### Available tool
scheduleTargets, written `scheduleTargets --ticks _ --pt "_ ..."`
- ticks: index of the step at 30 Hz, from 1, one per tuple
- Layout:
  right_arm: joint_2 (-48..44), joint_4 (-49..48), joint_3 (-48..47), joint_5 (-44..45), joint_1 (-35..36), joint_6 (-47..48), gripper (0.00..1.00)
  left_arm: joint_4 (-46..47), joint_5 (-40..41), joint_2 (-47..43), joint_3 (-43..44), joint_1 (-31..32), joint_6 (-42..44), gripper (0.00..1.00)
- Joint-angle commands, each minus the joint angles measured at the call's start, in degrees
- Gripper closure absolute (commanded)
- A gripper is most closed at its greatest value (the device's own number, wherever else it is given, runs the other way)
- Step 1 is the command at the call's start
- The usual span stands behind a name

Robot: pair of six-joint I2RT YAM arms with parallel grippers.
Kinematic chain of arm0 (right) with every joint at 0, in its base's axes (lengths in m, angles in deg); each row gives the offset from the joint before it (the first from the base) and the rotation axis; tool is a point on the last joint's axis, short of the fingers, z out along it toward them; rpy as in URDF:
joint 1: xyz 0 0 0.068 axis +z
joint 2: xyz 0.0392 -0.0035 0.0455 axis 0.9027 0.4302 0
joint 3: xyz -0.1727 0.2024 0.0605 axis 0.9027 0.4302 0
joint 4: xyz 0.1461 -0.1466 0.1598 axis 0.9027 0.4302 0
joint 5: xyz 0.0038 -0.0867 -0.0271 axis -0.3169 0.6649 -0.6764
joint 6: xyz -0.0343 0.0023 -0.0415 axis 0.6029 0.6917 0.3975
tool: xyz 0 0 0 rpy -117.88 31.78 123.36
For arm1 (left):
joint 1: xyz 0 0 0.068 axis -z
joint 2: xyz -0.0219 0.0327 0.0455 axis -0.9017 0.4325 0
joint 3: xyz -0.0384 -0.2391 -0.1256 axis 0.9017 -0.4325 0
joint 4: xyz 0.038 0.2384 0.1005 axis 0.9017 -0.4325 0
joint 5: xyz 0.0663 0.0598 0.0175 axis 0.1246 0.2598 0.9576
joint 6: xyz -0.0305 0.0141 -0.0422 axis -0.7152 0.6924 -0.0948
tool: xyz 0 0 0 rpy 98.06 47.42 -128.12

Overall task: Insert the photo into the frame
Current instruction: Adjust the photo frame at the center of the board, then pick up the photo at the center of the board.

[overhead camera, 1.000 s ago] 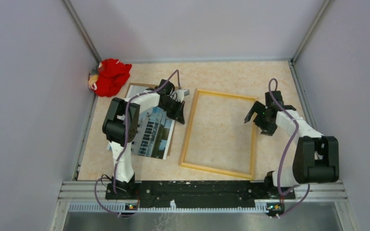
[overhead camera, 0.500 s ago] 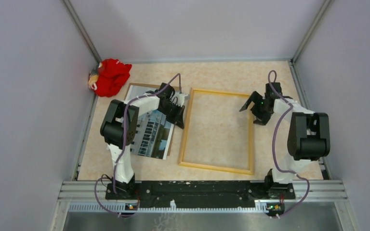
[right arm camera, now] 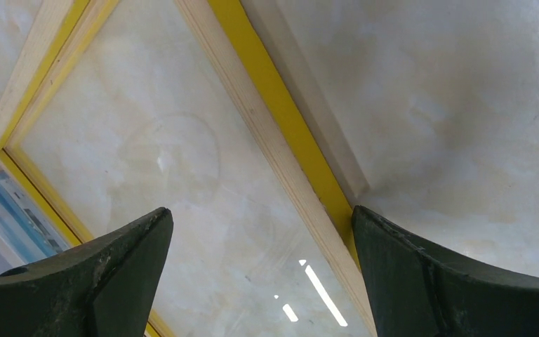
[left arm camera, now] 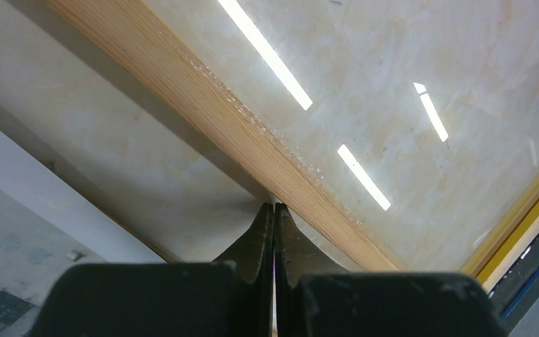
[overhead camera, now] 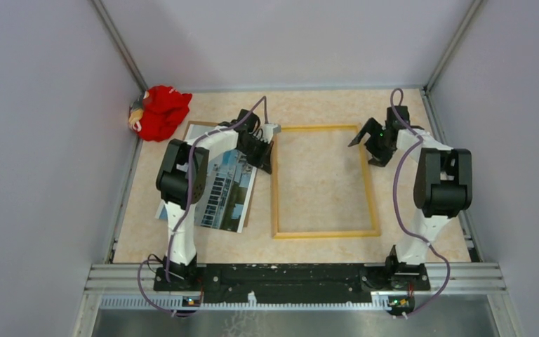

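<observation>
Table [overhead camera: 309, 109], overhead view: the large thin rectangular picture frame [overhead camera: 323, 234] lies flat mid-table, light wood side up, its rails square to the table edges.

The thin paper print of a white building against blue sky [overhead camera: 221, 189] lies picture side up just left of the frame, partly under the left arm and overlapping a plain brown backing board [overhead camera: 195, 129].

Left gripper [overhead camera: 261, 152]: fingertips [left arm camera: 274, 210] pressed together with nothing between them, at the outer edge of the frame's left rail near its middle.

Right gripper [overhead camera: 366, 149]: jaws spread wide and gripping nothing. They sit at the far right corner with the right rail [right arm camera: 281, 151] passing between the fingers. I cannot tell whether they touch it.

A crumpled red cloth object [overhead camera: 160, 112] sits in the far left corner.
</observation>
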Motion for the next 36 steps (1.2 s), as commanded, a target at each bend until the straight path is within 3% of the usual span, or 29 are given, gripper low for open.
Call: scheduleTargets --ticks 1,20,27,31,34,36 --pt "0.6 1.3 -4.8 -2.1 0.3 0.1 0.03 1.9 0.6 1.0 3.5 0.9 -1.3 1.0" --pt "-1.3 1.6 -2.8 -1.8 0.2 0.1 0.02 -0.2 5.0 5.7 17.3 0.6 -1.8 1.0" --pt "-8.1 7.0 -7.6 9.4 0.4 3.0 0.01 -5.5 3.8 2.7 21.9 -3.8 -0.7 1.0" --pt "-13.7 10.0 -10.9 13.4 5.2 4.7 0.01 -10.1 2.0 -1.4 23.8 -11.9 2.0 0.72" --pt "-15.6 10.6 -11.8 15.4 12.8 4.0 0.01 -13.8 3.0 -4.8 23.0 -18.1 6.0 0.48" --pt "-15.8 9.4 -11.9 17.3 20.1 2.4 0.01 -15.2 6.2 -7.5 20.7 -21.6 8.4 0.38"
